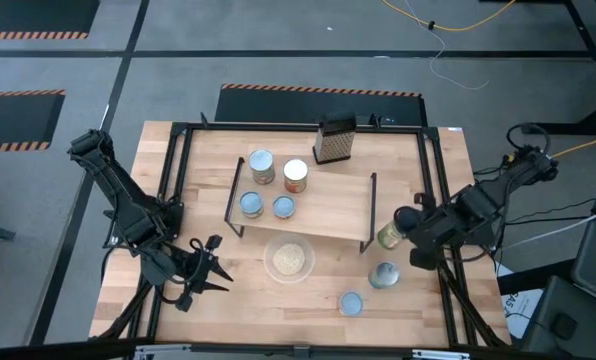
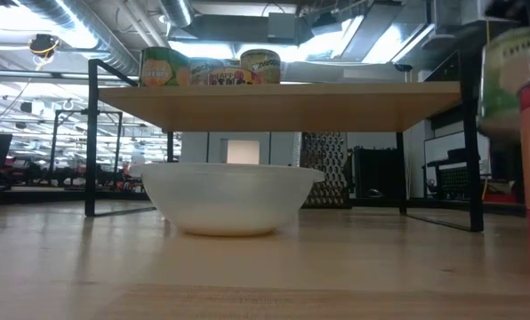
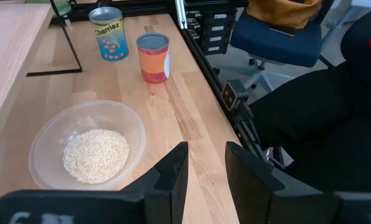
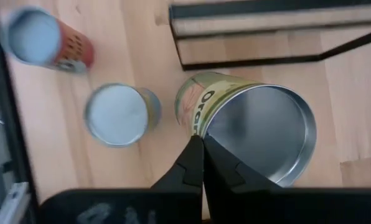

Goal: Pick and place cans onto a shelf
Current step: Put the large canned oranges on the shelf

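My right gripper (image 1: 398,232): it is clamped on a green-labelled can (image 1: 387,236), at the right end of the shelf (image 1: 328,208), lifted off the table.
My grip: in my right wrist view the can (image 4: 254,124) lies tilted against my closed fingers (image 4: 201,163), so I judge the hold is only on its rim or side.
My left gripper (image 1: 206,268): it waits near the front-left of the table, fingers apart, holding nothing.
Shelf: four cans (image 1: 273,185) stand on its left half; the right half is free.
Table: two more cans (image 1: 366,288) stand in front, beside the bowl of rice (image 1: 289,259).
Risk one: the tilted can may slip or fall over when I release it.
Risk two: the can could hit the black shelf leg (image 1: 369,210), because it is just beside it.
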`<state>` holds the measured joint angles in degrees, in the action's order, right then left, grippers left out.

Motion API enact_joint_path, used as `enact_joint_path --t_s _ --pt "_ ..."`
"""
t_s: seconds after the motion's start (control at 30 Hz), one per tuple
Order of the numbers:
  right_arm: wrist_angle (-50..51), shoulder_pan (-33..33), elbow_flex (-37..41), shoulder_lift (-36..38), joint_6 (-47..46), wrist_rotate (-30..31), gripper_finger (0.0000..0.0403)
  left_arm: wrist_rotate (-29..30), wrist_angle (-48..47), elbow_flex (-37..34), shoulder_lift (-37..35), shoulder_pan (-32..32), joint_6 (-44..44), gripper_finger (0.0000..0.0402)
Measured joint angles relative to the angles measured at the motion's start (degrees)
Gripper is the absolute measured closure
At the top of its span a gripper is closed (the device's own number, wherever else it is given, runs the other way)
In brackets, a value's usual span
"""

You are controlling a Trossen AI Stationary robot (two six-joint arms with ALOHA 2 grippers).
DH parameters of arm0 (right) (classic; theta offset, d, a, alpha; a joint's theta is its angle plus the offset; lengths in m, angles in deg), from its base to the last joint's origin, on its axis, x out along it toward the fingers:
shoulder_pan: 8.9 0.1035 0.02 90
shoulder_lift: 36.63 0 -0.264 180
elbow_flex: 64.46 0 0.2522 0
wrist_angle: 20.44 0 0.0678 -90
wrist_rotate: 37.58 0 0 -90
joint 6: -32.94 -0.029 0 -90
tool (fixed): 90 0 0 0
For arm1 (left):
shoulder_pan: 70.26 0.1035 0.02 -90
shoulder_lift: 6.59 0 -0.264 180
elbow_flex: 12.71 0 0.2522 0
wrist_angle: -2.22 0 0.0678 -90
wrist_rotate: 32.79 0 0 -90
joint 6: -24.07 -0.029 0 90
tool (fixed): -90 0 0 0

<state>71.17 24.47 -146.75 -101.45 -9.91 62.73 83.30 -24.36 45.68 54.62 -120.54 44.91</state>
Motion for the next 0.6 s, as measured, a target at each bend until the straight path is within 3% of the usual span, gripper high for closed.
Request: enact_joint_path --t_s 0.37,0.6 --pt "10.8 -1.7 -12.3 -2.1 1.6 0.2 0.0403 0.0 0.0 0.0 0.0 0.0 0.0 0.0301" --pt "12.2 -6.1 -20.3 -7.2 11.7 0.2 0.0403 0.0 0.0 0.0 0.0 0.0 0.0 0.0301"
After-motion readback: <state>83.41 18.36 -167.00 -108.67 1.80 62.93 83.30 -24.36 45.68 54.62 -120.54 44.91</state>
